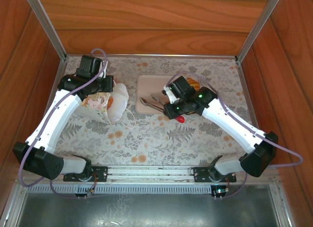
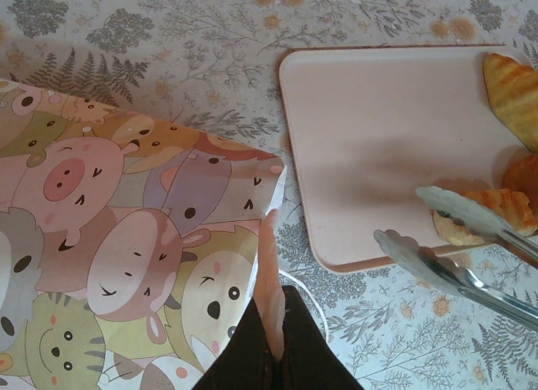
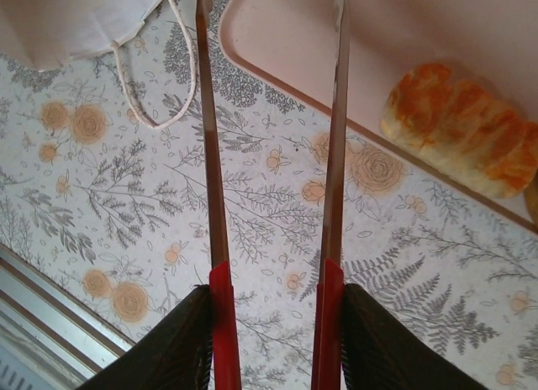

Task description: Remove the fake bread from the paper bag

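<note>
The paper bag (image 1: 116,101) lies on its side at the left, white inside and printed with cartoon animals (image 2: 126,255). My left gripper (image 1: 100,88) is shut on a rim flap of the bag (image 2: 276,323). My right gripper (image 1: 172,108) holds the red handles of metal tongs (image 3: 276,323), whose blades stand apart and reach over the beige tray (image 1: 146,85). Fake bread lies on the tray: a striped loaf (image 3: 458,125), a round brown bun and a piece (image 2: 496,207) partly behind the upper tong blade (image 2: 471,218). I cannot see what is inside the bag.
A white cord handle (image 3: 143,96) of the bag trails on the floral cloth between bag and tray. Wooden walls close in the table on the left, back and right. A metal rail runs along the near edge (image 1: 156,173).
</note>
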`<action>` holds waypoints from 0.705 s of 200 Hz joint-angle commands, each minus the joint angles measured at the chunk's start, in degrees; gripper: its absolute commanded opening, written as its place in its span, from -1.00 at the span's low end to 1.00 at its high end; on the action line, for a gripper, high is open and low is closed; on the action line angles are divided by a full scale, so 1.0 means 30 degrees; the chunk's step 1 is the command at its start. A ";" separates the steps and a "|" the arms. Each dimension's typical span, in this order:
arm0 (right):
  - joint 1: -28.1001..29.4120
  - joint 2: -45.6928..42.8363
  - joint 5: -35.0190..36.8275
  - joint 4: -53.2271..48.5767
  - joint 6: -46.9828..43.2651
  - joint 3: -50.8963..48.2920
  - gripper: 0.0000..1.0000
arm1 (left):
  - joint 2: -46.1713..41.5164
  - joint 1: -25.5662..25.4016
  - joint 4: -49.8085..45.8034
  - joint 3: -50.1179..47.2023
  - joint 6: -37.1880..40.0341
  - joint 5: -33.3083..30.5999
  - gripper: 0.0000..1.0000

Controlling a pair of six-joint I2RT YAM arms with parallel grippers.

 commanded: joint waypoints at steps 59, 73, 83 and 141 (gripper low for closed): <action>0.1482 0.3755 0.1062 0.2426 0.5452 -0.0821 -0.20 | -0.0249 0.0160 0.0167 0.0006 -0.0118 -0.0290 -1.00; 0.2057 0.4104 0.1143 0.2856 0.6035 -0.1183 -0.20 | -0.0331 0.0164 0.0169 -0.0150 -0.0071 -0.0374 -1.00; 0.2500 0.4442 0.1301 0.3078 0.6557 -0.1434 -0.19 | -0.0353 0.0167 0.0169 -0.0250 -0.0060 -0.0386 -1.00; 0.3456 0.6835 0.2300 0.3908 0.7770 -0.2504 -0.20 | -0.0496 0.0186 0.0286 -0.0732 0.0057 -0.0379 -1.00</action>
